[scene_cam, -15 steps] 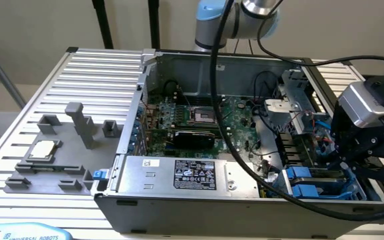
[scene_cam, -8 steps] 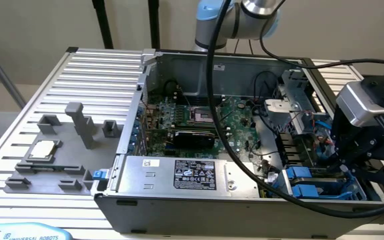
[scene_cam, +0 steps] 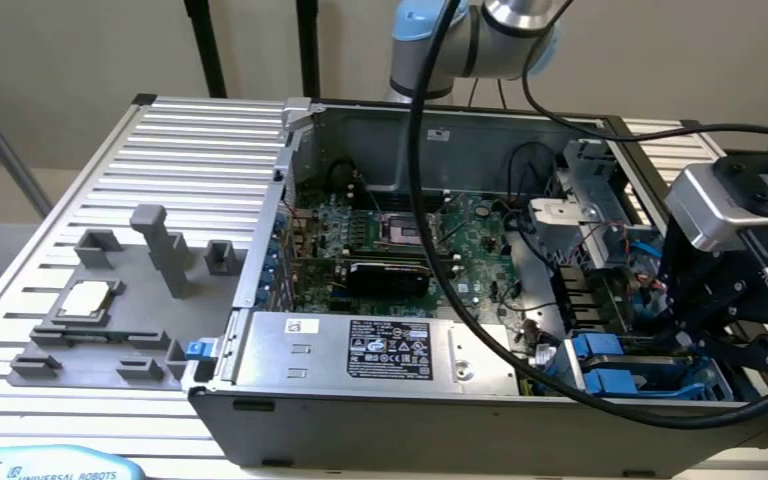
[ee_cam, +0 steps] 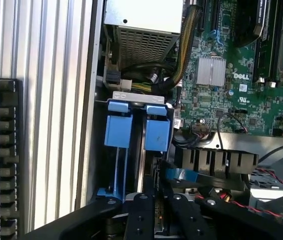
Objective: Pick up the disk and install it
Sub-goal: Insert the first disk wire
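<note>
The disk (ee_cam: 157, 134) stands on edge in the drive bay of the open computer case (scene_cam: 357, 420), and its bright blue carrier front faces the power supply. In the exterior view the blue front of the disk (scene_cam: 595, 345) sits at the case's near right corner. A second blue carrier (ee_cam: 119, 129) stands in the slot beside it. My gripper (ee_cam: 156, 199) reaches down over the bay, its black fingers (ee_cam: 140, 215) close together. In the exterior view my gripper (scene_cam: 704, 335) hangs over the right end of the case.
A silver power supply (scene_cam: 371, 350) with a black label fills the case's near side, beside the green motherboard (scene_cam: 398, 235). Cable bundles (ee_cam: 181, 55) run near the bay. On the ribbed table, a grey fixture tray (scene_cam: 104, 320) holds a small square chip (scene_cam: 84, 298).
</note>
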You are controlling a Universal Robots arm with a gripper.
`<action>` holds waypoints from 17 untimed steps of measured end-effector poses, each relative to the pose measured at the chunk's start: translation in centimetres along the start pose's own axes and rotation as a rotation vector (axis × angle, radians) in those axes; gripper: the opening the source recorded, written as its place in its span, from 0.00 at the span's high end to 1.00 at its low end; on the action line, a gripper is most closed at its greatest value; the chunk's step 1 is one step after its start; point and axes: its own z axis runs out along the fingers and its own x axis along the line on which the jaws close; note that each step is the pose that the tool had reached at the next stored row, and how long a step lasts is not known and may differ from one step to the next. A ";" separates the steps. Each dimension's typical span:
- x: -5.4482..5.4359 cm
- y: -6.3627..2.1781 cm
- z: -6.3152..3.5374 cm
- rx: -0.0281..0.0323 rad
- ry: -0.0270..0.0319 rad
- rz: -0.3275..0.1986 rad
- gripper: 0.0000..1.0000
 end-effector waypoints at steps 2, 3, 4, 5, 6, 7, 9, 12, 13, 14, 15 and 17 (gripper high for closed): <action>-0.1 -0.01 0.08 -0.0006 0.0083 0.003 0.84; -0.2 -0.02 0.12 -0.0010 0.0117 0.004 0.84; -0.3 -0.02 0.15 -0.0012 0.0146 0.006 0.84; -0.4 -0.03 0.18 -0.0015 0.0174 0.007 0.84; -0.5 -0.04 0.20 -0.0017 0.0200 0.008 0.84; -0.6 -0.04 0.23 -0.0018 0.0222 0.010 0.84; -0.7 -0.05 0.28 -0.0018 0.0252 0.015 0.84; -0.8 -0.06 0.35 -0.0010 0.0280 0.029 0.84; -0.8 -0.07 0.38 -0.0007 0.0289 0.034 0.84; -0.9 -0.07 0.40 -0.0004 0.0295 0.039 0.84; -0.9 -0.07 0.42 -0.0002 0.0300 0.042 0.84; -1.0 -0.08 0.45 0.0001 0.0328 0.049 0.84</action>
